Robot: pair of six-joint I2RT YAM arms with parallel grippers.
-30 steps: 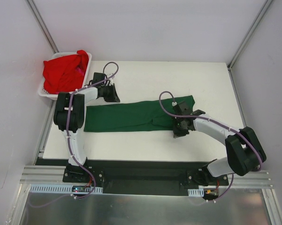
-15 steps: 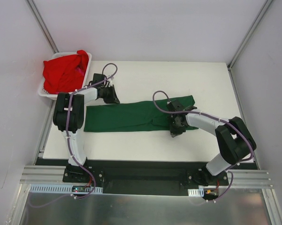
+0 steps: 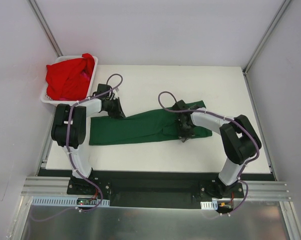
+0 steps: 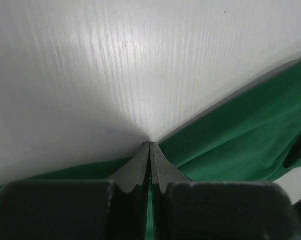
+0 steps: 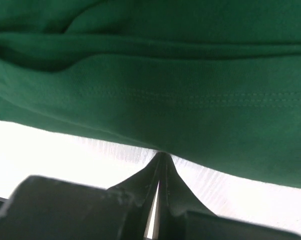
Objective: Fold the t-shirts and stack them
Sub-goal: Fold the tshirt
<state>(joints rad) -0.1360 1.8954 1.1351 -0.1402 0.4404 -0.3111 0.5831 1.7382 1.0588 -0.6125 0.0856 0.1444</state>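
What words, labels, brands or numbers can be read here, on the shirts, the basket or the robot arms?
No text can be read.
The green t-shirt is plain cloth with bare stitching; the red t-shirts and the white basket show no print.
The left arm and right arm carry no legible marking; small parts at their bases are too tiny to tell.

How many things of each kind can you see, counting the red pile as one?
green shirt: 1
red pile of cloth: 1
white basket: 1
robot arms: 2, left and right
Total: 5
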